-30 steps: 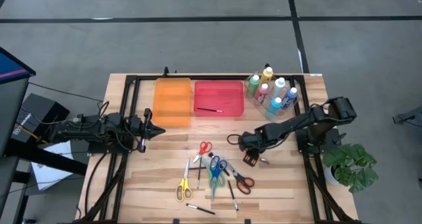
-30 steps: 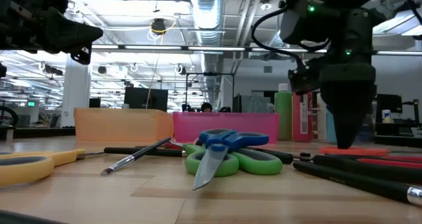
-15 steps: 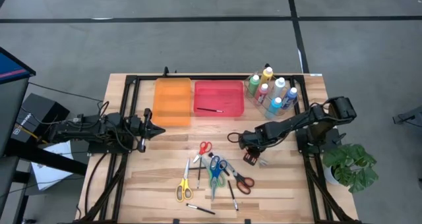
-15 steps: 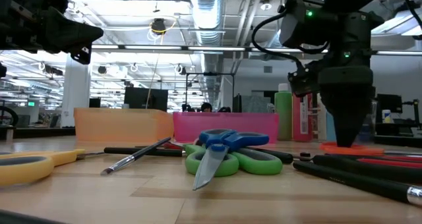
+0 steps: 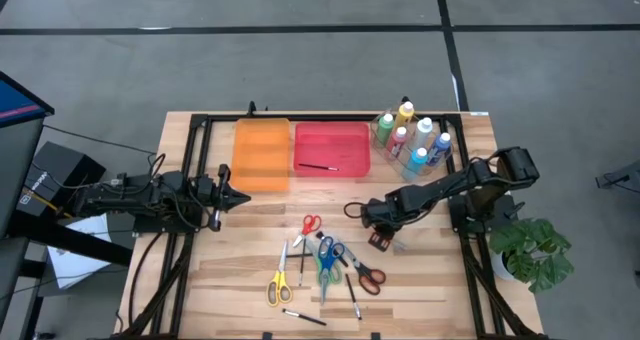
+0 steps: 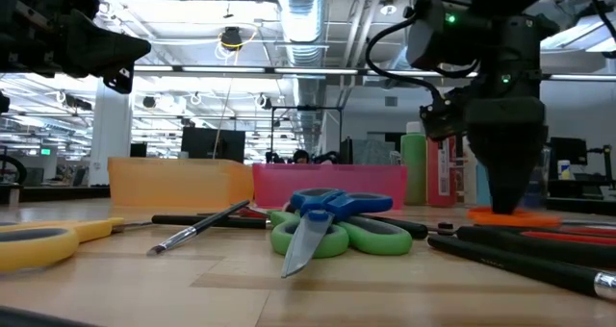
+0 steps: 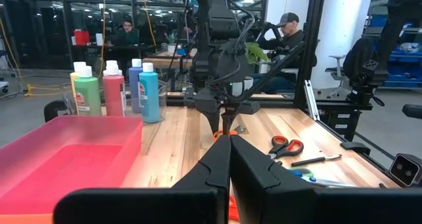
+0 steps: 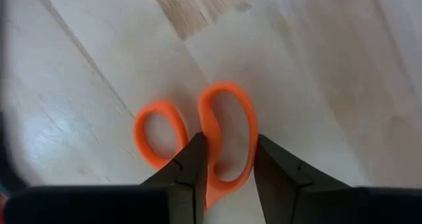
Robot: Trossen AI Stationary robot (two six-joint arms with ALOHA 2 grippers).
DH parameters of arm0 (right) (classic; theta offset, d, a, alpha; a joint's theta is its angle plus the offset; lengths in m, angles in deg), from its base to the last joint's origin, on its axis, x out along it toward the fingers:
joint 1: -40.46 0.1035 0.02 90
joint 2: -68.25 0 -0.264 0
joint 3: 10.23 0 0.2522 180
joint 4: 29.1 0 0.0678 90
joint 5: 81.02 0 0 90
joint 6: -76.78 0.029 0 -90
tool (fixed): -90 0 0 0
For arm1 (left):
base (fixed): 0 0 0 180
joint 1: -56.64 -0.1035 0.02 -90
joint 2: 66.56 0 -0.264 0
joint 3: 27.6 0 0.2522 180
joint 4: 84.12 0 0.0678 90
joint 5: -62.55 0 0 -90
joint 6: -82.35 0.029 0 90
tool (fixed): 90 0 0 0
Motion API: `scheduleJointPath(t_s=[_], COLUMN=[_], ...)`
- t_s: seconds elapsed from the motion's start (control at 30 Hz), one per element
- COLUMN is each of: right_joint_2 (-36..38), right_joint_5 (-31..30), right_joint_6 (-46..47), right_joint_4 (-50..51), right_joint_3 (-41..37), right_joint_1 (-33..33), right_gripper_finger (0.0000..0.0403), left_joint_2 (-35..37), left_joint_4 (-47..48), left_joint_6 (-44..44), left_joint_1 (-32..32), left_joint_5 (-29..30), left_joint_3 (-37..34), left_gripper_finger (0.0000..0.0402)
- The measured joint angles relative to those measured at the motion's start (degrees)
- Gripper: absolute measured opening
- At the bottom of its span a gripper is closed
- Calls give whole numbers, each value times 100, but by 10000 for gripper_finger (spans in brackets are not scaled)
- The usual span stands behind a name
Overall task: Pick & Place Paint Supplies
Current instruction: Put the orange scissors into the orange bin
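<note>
One orange-handled scissors (image 8: 210, 141) between right hand's closing fingers

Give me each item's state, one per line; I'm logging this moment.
Right hand: closing on one loop of the orange scissors.
Orange scissors: flat on the table.
Left hand: shut, empty.
Red bin: holds one brush.
Orange bin: looks empty.
Paint bottles: upright.

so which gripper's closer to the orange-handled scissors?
Right. The right gripper is down on the orange-handled scissors, fingers astride one handle loop. The left gripper is shut and parked across the table, by the orange bin.
</note>
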State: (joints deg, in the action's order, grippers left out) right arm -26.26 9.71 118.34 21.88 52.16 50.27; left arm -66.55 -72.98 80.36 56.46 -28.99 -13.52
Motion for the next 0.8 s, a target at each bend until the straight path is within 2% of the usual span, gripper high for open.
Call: scheduleJointPath(t_s=[0.4, 0.43, 0.47, 0.53, 0.8], right_joint_2=[96, 96, 99, 100, 109], right_joint_5=[-296, -366, -399, -508, -602], right_joint_6=[-278, -302, -379, -510, -905], right_joint_4=[25, 24, 22, 19, 3], right_joint_3=[333, 376, 430, 550, 876], right_joint_1=[27, 27, 25, 9, -106], right_gripper_finger=[90, 85, 44, 7, 1], left_joint_2=[0, 0, 0, 0, 0], left_joint_4=[-19, -12, -15, -10, -4], left_joint_6=[1, 1, -1, -1, 0], left_joint_1=[-1, -1, 1, 1, -1], left_joint_5=[0, 0, 0, 0, 0], left_joint_3=[0, 0, 0, 0, 0], left_gripper_finger=[2, 2, 2, 2, 2])
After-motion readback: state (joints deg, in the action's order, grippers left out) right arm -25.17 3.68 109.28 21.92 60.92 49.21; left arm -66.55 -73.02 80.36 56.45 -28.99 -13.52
